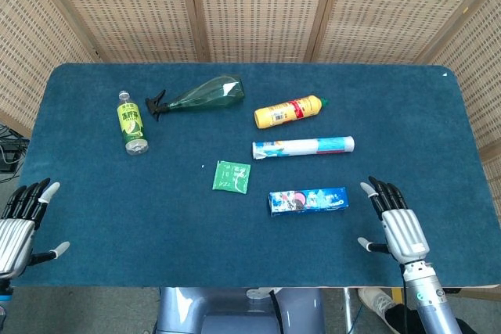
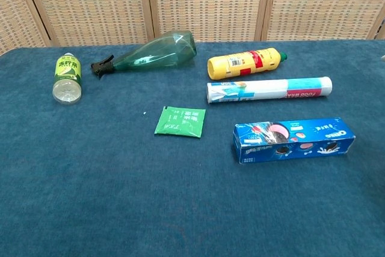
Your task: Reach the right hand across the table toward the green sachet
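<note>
The green sachet [image 1: 232,177] [image 2: 180,121] lies flat near the middle of the blue table. My right hand [image 1: 395,220] hovers at the near right edge, palm down, fingers spread and holding nothing, well to the right of the sachet with the blue cookie box between them. At the near left edge my left hand [image 1: 19,219] is likewise spread and empty. Only a fingertip of my right hand shows in the chest view.
A blue cookie box [image 1: 308,200] lies right of the sachet, with a white food-wrap roll [image 1: 303,147] and a yellow bottle [image 1: 289,111] beyond it. A green spray bottle [image 1: 200,96] and a small green-labelled bottle [image 1: 131,122] lie at the far left.
</note>
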